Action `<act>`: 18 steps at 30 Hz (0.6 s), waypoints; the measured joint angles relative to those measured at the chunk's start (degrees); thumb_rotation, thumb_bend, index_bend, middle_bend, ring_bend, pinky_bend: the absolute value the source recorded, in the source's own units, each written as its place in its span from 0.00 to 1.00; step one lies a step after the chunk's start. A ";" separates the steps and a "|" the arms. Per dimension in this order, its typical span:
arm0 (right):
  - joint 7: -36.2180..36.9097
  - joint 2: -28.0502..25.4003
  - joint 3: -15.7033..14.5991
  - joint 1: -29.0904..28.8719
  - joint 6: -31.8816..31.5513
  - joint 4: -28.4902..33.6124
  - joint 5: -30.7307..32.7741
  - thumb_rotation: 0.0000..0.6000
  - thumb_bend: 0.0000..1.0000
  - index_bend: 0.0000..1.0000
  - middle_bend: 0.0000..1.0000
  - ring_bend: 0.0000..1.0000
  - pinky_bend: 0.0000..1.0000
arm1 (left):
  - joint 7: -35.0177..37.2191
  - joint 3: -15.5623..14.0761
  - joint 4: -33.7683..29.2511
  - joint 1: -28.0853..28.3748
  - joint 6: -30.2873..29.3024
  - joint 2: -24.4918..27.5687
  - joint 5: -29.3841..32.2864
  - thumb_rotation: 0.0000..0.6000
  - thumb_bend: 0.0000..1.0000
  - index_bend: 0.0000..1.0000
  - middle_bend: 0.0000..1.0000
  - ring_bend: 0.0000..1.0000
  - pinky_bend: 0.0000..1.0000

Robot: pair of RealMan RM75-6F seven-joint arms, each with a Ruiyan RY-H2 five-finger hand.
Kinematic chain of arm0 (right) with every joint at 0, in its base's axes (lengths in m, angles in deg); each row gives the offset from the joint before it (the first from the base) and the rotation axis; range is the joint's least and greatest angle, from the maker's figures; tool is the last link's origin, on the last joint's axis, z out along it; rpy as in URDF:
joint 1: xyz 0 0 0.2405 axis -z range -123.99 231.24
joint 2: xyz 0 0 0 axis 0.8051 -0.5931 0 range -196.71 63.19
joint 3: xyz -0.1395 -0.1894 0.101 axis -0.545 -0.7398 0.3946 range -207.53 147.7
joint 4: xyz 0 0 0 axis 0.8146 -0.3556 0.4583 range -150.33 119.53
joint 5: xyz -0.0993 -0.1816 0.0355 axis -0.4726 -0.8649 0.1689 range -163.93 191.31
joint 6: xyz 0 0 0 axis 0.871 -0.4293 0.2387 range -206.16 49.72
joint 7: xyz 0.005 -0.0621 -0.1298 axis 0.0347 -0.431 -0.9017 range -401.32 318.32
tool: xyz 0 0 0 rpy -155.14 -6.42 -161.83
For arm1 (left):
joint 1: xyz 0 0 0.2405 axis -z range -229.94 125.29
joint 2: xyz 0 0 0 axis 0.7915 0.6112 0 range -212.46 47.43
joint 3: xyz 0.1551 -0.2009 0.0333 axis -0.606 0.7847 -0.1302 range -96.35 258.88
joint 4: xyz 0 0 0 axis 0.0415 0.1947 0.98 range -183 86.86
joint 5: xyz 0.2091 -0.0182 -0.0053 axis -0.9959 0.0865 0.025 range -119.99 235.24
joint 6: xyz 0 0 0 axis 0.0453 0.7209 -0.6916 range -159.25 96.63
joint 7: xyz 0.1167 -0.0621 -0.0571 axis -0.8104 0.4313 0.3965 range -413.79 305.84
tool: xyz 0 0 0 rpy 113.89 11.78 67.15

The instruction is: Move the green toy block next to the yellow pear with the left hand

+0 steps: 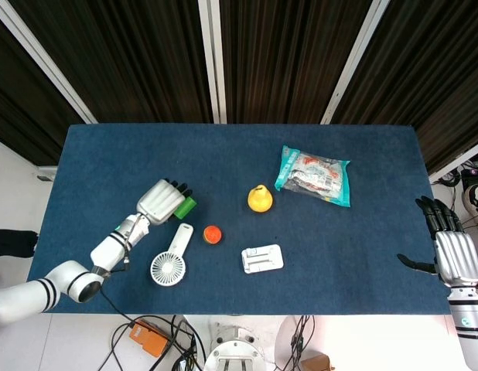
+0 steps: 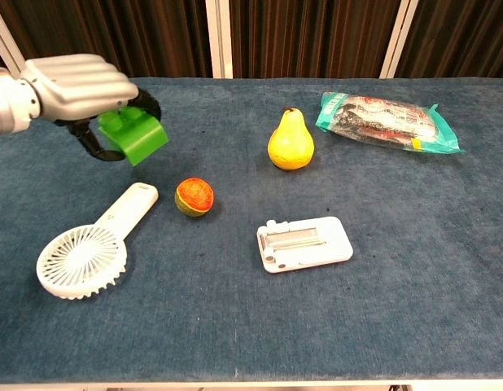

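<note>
Looking down from the head view, you have the left hand (image 1: 158,203) curled over the small green plastic toy block (image 1: 184,206), which pokes out past the fingers, well left of the yellow pear (image 1: 259,199) on the blue cloth-covered table (image 1: 107,154). Your right hand (image 1: 454,255) sits at the table's right edge, fingers spread and empty. Height off the cloth is hard to judge here.

From the chest view, the left hand (image 2: 76,81) clamps the block (image 2: 133,134) from above, tilted and close to the table top. I judge it light, stiff and smooth, so it could twist; grip its flat sides. In this view the right hand is absent.
</note>
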 measured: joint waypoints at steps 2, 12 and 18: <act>0.01 -0.16 0.02 0.16 -0.08 0.06 0.24 1.00 0.13 0.13 0.13 0.00 0.15 | -0.52 1.17 0.92 2.45 1.69 -1.51 1.07 1.00 0.28 0.46 0.46 0.42 0.53; 1.16 -0.51 -0.06 0.96 -0.25 -0.79 1.18 1.00 0.13 0.13 0.13 0.00 0.15 | -5.37 4.34 9.67 12.09 10.15 -9.92 11.18 1.00 0.27 0.43 0.44 0.40 0.53; 1.89 -0.61 -0.15 1.35 -0.47 -1.43 1.17 1.00 0.13 0.13 0.13 0.00 0.15 | -11.63 3.84 12.90 15.02 11.95 -12.21 18.62 1.00 0.25 0.38 0.38 0.33 0.49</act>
